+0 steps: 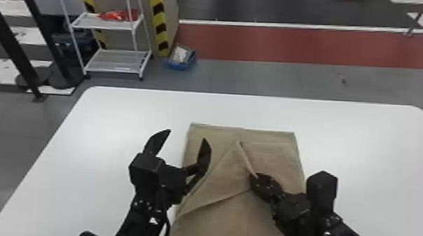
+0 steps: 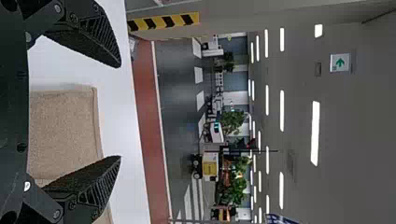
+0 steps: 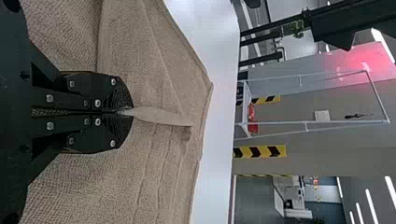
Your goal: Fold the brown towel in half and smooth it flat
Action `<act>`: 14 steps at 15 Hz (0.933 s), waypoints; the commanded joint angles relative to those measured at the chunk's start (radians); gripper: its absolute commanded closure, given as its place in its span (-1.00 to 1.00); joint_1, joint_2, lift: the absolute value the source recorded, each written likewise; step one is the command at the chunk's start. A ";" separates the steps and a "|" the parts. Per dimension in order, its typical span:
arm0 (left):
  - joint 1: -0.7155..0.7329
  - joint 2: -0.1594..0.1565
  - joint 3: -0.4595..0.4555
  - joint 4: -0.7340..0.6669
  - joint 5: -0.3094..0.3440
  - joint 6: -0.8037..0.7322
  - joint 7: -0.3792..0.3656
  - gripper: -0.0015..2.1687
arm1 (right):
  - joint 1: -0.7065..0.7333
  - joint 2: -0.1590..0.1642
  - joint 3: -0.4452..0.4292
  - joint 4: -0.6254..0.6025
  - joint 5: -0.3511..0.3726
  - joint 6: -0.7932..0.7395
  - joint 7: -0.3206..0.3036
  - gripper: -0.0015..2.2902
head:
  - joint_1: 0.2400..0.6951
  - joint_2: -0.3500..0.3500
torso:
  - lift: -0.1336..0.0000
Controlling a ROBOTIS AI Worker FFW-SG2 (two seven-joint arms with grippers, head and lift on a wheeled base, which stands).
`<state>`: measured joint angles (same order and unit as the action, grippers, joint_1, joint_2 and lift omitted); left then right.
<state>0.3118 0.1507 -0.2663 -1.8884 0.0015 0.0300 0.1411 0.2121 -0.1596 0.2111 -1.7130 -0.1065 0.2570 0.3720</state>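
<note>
The right gripper [image 1: 257, 177] pinches a fold of the brown towel [image 1: 275, 158], which spreads under and around it on the white table [image 1: 116, 120]. Leftward, the left gripper [image 1: 187, 135] gapes wide, one finger over the towel. Beyond both stand a rack [image 1: 116, 64] and a blue box [image 1: 180, 66].

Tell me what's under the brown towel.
The brown towel lies on the white table, whose top shows past its far edge and sides. The towel covers what is directly beneath, so whether anything else is there cannot be told.
</note>
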 commanded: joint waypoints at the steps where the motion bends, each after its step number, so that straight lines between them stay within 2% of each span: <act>1: 0.000 0.001 0.001 0.000 0.000 0.000 0.000 -0.81 | 0.017 -0.001 -0.030 -0.034 -0.004 0.000 0.001 0.19 | 1.00 0.19 | -0.75; 4: -0.007 0.000 0.001 0.002 0.000 0.000 0.002 -0.81 | 0.075 -0.008 -0.104 -0.131 -0.002 -0.006 0.005 0.19 | 1.00 0.13 | -0.75; 7: -0.011 0.001 0.013 0.002 0.002 0.000 0.006 -0.81 | 0.179 -0.012 -0.303 -0.269 -0.005 -0.040 0.030 0.19 | 1.00 0.03 | -0.75; 10: -0.014 0.001 0.025 0.008 0.005 0.000 0.002 -0.81 | 0.193 -0.031 -0.622 -0.261 -0.136 -0.031 0.067 0.19 | 1.00 -0.29 | -0.75; 11: -0.020 0.000 0.022 0.011 0.005 0.000 0.002 -0.81 | 0.170 -0.031 -0.717 -0.241 -0.157 -0.009 0.091 0.19 | 1.00 -0.43 | -0.75; 12: -0.030 0.000 0.015 0.020 0.005 0.000 0.002 -0.81 | 0.147 -0.034 -0.782 -0.224 -0.156 0.006 0.105 0.19 | 1.00 -0.58 | -0.75; 13: -0.039 -0.002 0.006 0.026 0.005 0.000 -0.002 -0.81 | 0.124 -0.038 -0.826 -0.203 -0.153 0.021 0.107 0.19 | 1.00 -0.86 | -0.75; 14: -0.046 -0.002 -0.005 0.032 0.005 0.000 -0.002 -0.81 | 0.090 -0.047 -0.863 -0.172 -0.154 0.074 0.099 0.19 | 1.00 -0.96 | -0.75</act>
<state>0.2766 0.1493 -0.2577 -1.8651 0.0060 0.0300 0.1402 0.3424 -0.1975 -0.5899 -1.9220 -0.2592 0.2808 0.4762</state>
